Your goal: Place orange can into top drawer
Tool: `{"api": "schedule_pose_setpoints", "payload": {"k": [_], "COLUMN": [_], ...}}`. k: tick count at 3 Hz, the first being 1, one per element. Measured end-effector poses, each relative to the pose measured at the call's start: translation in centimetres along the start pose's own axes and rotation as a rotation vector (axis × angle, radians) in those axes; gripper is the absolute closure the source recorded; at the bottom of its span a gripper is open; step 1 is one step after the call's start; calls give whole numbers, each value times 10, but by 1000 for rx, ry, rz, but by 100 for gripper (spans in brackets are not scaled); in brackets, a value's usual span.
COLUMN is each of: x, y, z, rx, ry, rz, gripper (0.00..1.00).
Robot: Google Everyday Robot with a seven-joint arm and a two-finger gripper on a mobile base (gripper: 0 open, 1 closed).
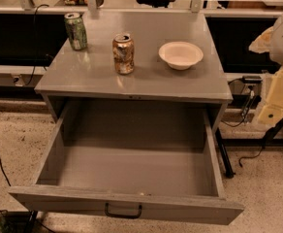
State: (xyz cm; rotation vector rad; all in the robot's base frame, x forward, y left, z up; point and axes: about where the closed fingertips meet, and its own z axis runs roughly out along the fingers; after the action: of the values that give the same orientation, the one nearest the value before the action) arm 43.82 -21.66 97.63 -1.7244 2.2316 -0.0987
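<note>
The orange can (pixel 123 54) stands upright on the grey cabinet top (pixel 83 74), near its middle. It has a mottled orange-gold print and a silver top. The top drawer (pixel 136 171) is pulled wide open below the cabinet top and holds nothing. Its front panel has a small dark handle (pixel 123 211) at the centre. My gripper (pixel 276 98) shows as cream-coloured parts at the right edge of the view, beside the cabinet. It is well to the right of the can and apart from it, and it holds nothing that I can see.
A green can (pixel 76 31) stands at the back left of the cabinet top. A white bowl (pixel 180 55) sits to the right of the orange can. Cables (pixel 248 110) run down beside the cabinet's right side. The floor is speckled.
</note>
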Motion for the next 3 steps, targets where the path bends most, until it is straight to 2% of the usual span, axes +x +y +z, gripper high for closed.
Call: {"api": "schedule_pose_setpoints", "payload": {"k": [1, 2, 3], "x": [0, -11, -40], "y": [0, -27, -91], "z": [0, 3, 7], "rx": [0, 75, 180], "ry": [0, -57, -175], "rz": [0, 22, 54], "gripper": [0, 0, 0]}}
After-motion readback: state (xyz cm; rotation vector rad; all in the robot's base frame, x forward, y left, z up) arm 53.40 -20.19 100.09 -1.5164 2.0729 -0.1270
